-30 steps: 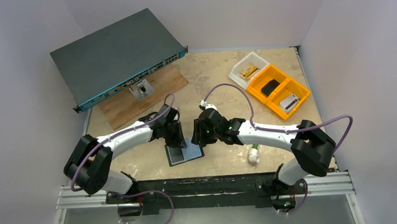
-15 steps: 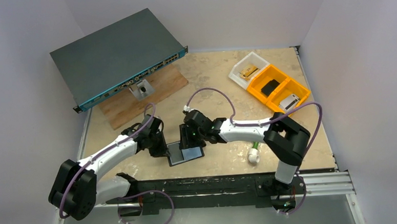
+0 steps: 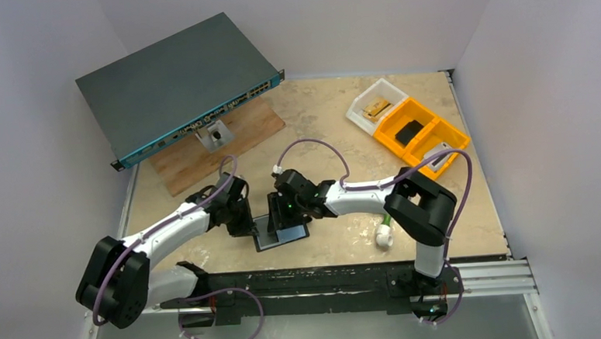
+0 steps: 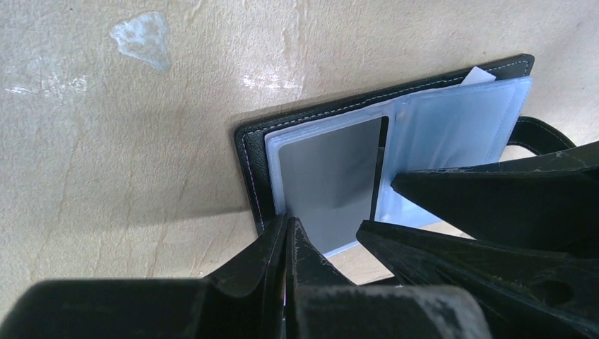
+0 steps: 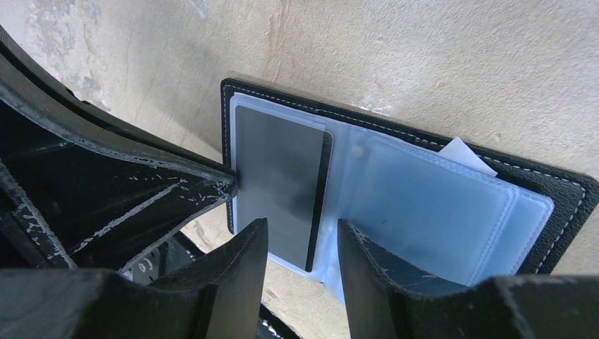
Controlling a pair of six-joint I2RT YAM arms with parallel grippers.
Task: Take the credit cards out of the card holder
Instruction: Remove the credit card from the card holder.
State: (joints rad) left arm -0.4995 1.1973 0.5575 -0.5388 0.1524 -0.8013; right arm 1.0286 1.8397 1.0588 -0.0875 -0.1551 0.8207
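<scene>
The black card holder [image 3: 293, 235] lies open on the table in front of the arms, its clear blue-grey sleeves [image 5: 431, 205] spread to the right. A grey credit card [image 5: 279, 169] sits in the left sleeve and also shows in the left wrist view [image 4: 332, 180]. My left gripper [image 4: 289, 227] is shut, its tips pressed at the holder's left edge [image 4: 256, 176]. My right gripper [image 5: 302, 236] is open, its fingers straddling the card's near right edge and the fold. In the top view the left gripper [image 3: 248, 225] and right gripper [image 3: 281, 217] meet over the holder.
A big dark grey network switch [image 3: 172, 83] rests on a wooden board [image 3: 226, 142] at the back left. An orange tray [image 3: 420, 136] and a clear tray [image 3: 372, 103] stand at the back right. A small white object [image 3: 384, 236] lies by the right arm.
Both arms moved left and down onto the open holder. The left gripper came to its left edge. The right gripper came over the card and fold.
</scene>
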